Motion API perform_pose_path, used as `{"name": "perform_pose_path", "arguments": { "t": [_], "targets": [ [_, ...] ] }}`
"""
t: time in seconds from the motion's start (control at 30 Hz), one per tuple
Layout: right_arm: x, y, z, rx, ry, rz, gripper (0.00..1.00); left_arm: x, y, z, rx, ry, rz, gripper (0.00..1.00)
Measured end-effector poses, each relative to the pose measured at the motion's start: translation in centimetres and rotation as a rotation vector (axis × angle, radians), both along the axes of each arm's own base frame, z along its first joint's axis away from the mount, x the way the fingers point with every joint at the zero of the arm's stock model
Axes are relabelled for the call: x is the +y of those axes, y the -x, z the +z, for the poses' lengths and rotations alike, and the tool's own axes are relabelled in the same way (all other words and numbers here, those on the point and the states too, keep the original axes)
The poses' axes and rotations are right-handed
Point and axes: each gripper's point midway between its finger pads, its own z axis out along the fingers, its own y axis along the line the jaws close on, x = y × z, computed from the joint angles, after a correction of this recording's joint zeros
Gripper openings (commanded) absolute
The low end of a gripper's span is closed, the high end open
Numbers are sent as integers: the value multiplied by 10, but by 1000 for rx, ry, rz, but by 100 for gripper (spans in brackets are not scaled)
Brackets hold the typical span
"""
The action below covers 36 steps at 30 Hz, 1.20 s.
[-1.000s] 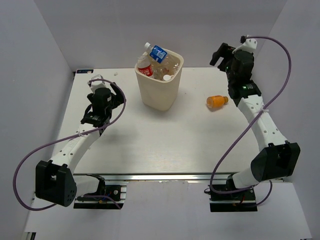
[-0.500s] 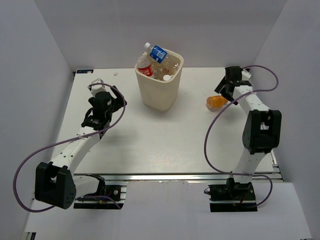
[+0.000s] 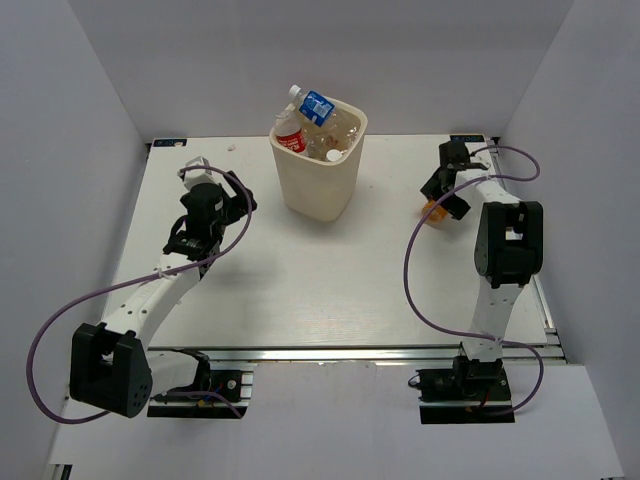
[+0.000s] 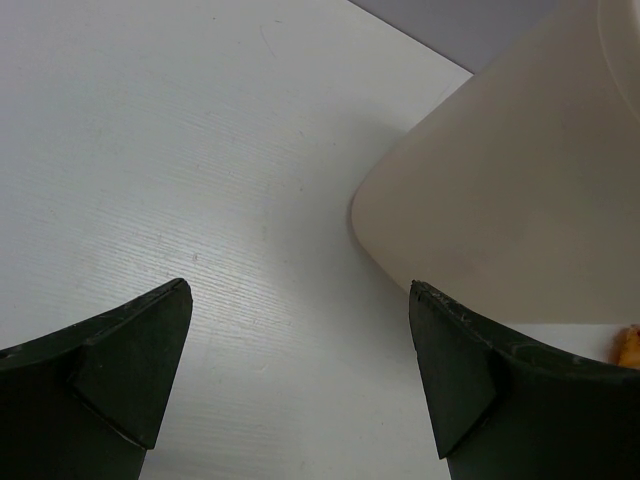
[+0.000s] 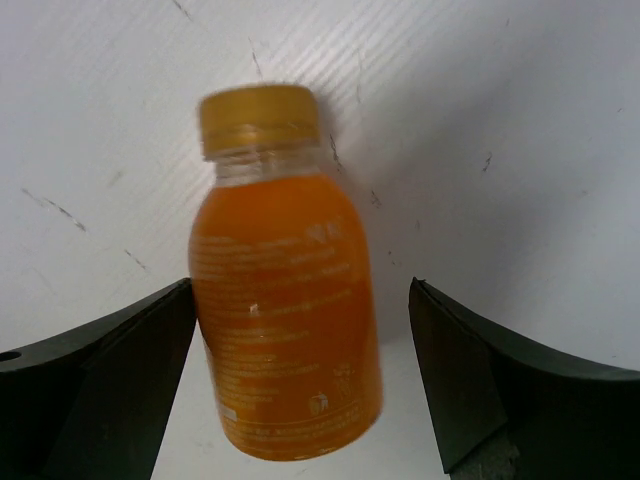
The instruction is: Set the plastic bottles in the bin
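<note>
Cream bin [image 3: 318, 180] at the far middle of the counter [image 3: 300, 290], close to the back edge, heaped with plastic bottles [image 3: 316, 107] past the rim. Wide bare stretch of counter in front and to both sides. Spread open and empty, left claw [image 3: 238, 198] high beside the bin's left wall, a strip of counter between. Spread open too, right claw [image 3: 445, 195] near the far right edge, straddling the orange bottle [image 5: 285, 310] lying on the counter, not clamped on it. Blue and red labels atop the bin, print too small to read. Faint pale print on the orange bottle, blurred, unreadable.
</note>
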Motion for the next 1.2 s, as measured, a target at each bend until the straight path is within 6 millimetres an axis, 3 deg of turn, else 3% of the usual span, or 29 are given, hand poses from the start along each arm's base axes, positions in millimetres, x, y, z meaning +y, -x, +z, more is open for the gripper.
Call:
{"name": "perform_pose_path", "arguments": {
  "t": [0.13, 0.2, 0.27, 0.43, 0.57, 0.7, 0.8, 0.9, 0.97, 1.07, 1.2],
  "targets": [
    [5, 14, -18, 44, -24, 18, 85, 5, 1, -2, 10, -1, 31, 98],
    [7, 17, -22, 56, -34, 35, 68, 8, 2, -4, 15, -4, 47, 98],
    [9, 16, -24, 47, -41, 54, 44, 10, 2, -4, 17, -6, 63, 98],
    [13, 17, -6, -21, -34, 153, 34, 18, 5, 1, 6, -10, 99, 98],
    [29, -4, 47, -181, -16, 345, 33, 19, 7, 8, -12, -4, 104, 98],
    [76, -17, 120, -395, 44, 647, 36, 20, 8, 9, -13, -2, 114, 98],
    [150, -10, 187, -600, 142, 937, 38, 21, 8, 7, -8, -3, 118, 98],
    [235, 11, 253, -814, 162, 1182, 36, 23, 12, 4, 3, -5, 126, 98],
    [278, 27, 294, -952, 137, 1300, 36, 24, 14, 4, 5, -4, 130, 98],
    [301, 35, 345, -1135, 138, 1375, 38, 25, 17, 7, -1, -1, 131, 98],
    [315, 22, 375, -1258, 146, 1419, 39, 28, 20, 15, -18, 2, 140, 98]
  ]
}}
